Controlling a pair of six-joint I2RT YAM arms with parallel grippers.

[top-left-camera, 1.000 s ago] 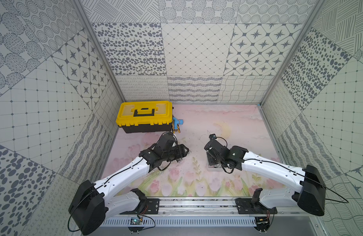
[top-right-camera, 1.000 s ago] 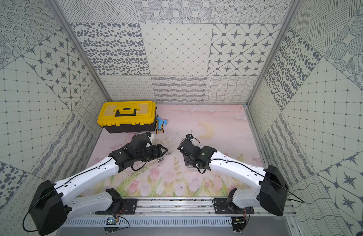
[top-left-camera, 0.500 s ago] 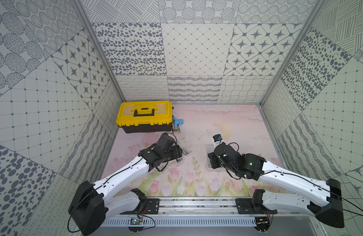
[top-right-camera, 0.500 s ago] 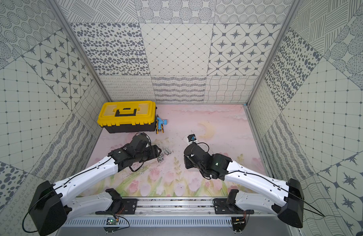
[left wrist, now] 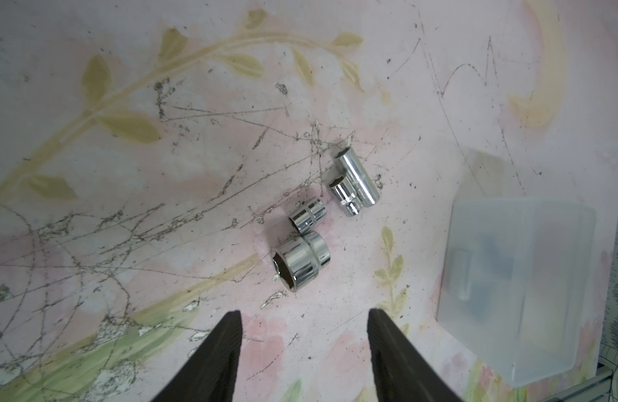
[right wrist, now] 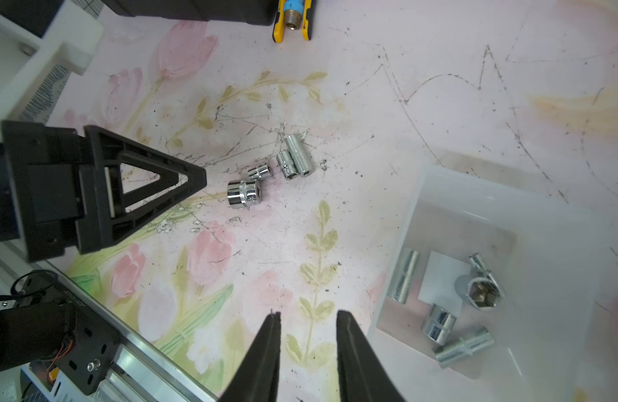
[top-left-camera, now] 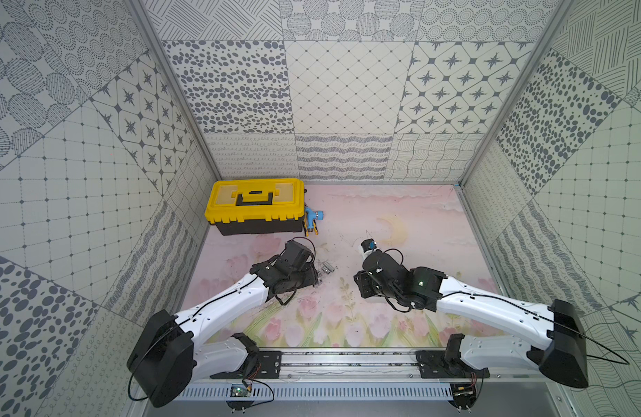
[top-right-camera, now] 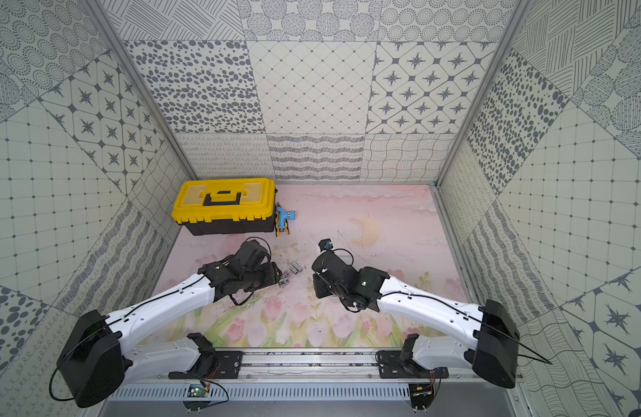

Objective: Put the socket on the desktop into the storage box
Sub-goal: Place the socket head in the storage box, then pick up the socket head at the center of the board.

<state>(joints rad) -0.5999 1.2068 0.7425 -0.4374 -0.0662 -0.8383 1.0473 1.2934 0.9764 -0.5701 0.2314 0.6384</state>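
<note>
Four chrome sockets lie loose on the desktop [left wrist: 126,215], a pink mat printed with flowers and scuffed with dark scratches, in the middle of the scene between the two arms. The large socket [left wrist: 302,261] is squat, with a hexagonal mouth and a stepped waist. A small socket [left wrist: 307,217] touches it, and beyond them a medium socket [left wrist: 346,198] lies against a long, smooth tubular one [left wrist: 358,181]. Just to their right stands the storage box [right wrist: 457,195], a shallow rectangular tray of cloudy clear plastic with a white square label [right wrist: 443,282] on its bottom and five polished sockets scattered inside. The left gripper [left wrist: 304,313] hovers just left of the large socket, its black tapered jaws spread wide and empty. The right gripper [right wrist: 308,313] hangs beside the box's left wall, jaws parted by a narrower gap, holding nothing. A yellow-lidded black toolbox [top-left-camera: 256,205] sits at the far left.
</note>
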